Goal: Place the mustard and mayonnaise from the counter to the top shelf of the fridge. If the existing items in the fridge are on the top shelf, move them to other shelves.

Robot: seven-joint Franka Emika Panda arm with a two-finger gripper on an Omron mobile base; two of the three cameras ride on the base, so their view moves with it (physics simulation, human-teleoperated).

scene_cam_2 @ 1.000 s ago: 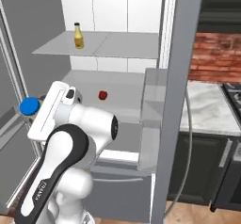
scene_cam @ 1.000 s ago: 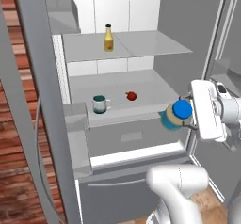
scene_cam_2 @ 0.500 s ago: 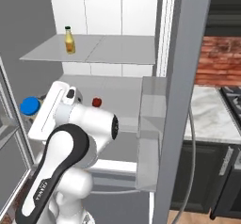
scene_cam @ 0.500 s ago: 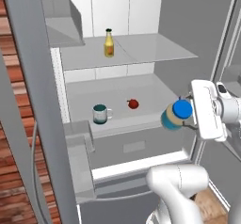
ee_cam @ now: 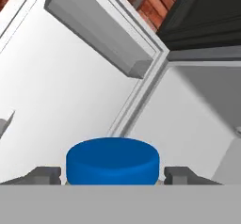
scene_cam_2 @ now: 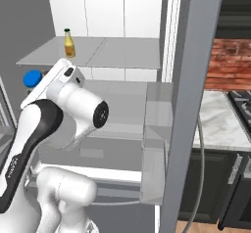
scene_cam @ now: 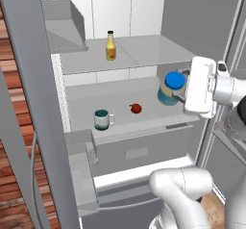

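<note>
My gripper (scene_cam: pixel 176 94) is shut on the mayonnaise (scene_cam: pixel 174 81), a squat blue-lidded jar held in the air at the fridge's right side, above the lower shelf and below the level of the top shelf (scene_cam: pixel 149 51). In the hand view its blue lid (ee_cam: pixel 112 160) sits between my fingertips (ee_cam: pixel 45 175). The mayonnaise lid (scene_cam_2: pixel 32 78) peeks out left of my arm. The mustard (scene_cam: pixel 111 46) (scene_cam_2: pixel 69 43) stands upright on the top shelf (scene_cam_2: pixel 117 52). The teal mug (scene_cam: pixel 102 120) and the red fruit (scene_cam: pixel 136 108) rest on the lower shelf (scene_cam: pixel 120 100). The marble counter (scene_cam_2: pixel 223 124) lies to the right.
The open fridge door (scene_cam: pixel 33 103) with its bin (scene_cam: pixel 82 168) stands close on the left. The other door's bin (scene_cam_2: pixel 157 144) and edge (scene_cam_2: pixel 188 104) stand on the right. A drawer front (scene_cam: pixel 137 151) lies under the lower shelf. A dark stove corner (scene_cam_2: pixel 242 102) is past the counter.
The base has driven closer, so the fridge doors loom larger in both base views. My gripper has lifted the mayonnaise and carried it left toward the fridge interior.
</note>
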